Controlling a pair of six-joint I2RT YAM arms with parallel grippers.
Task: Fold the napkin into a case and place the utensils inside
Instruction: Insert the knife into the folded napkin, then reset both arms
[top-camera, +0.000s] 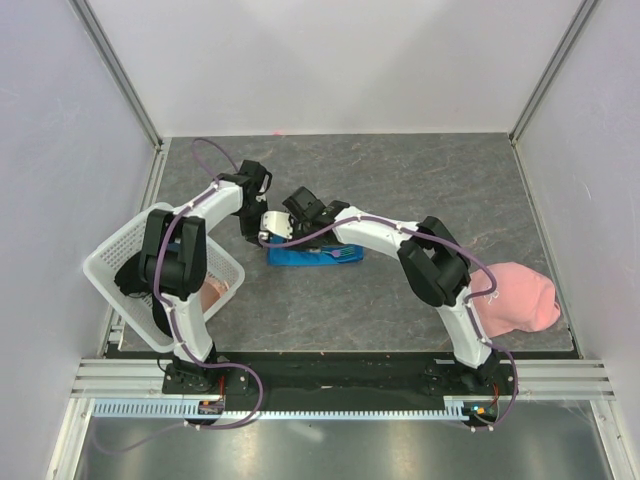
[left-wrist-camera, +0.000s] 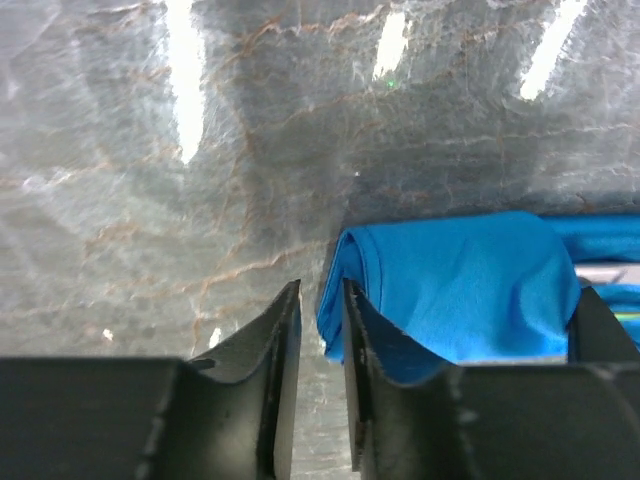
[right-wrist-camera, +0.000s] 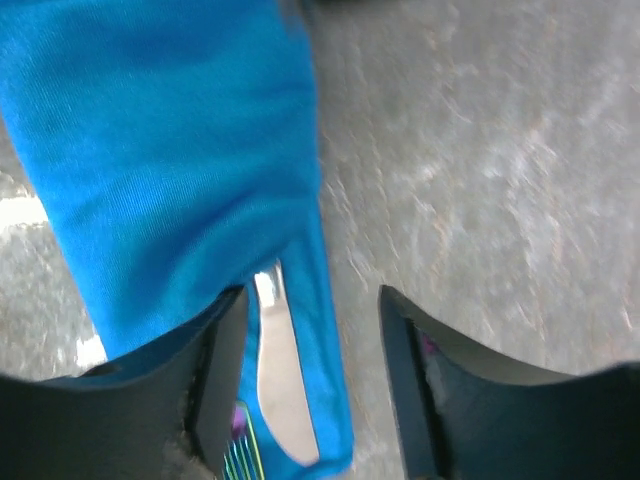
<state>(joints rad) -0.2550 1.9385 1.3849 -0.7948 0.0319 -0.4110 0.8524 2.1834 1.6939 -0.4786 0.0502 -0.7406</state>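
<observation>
The napkin lies folded into a narrow blue case (top-camera: 308, 257) on the dark table, seen close up in the wrist views (left-wrist-camera: 460, 280) (right-wrist-camera: 170, 150). The utensils lie in it. The knife blade (right-wrist-camera: 278, 390) sticks out from under the top layer, with the iridescent fork tines (right-wrist-camera: 238, 455) beside it, and the fork end (top-camera: 344, 254) shows at the strip's right. My left gripper (top-camera: 256, 236) (left-wrist-camera: 320, 290) is at the strip's left end, its jaws a narrow gap apart with the cloth's end edge between them. My right gripper (top-camera: 283, 236) (right-wrist-camera: 310, 295) is wide open, straddling the knife blade and the cloth edge.
A white mesh basket (top-camera: 110, 262) stands at the left under my left arm, with something pink (top-camera: 212, 292) inside. A pale pink cloth (top-camera: 520, 300) lies at the right edge near my right arm's base. White walls enclose the table.
</observation>
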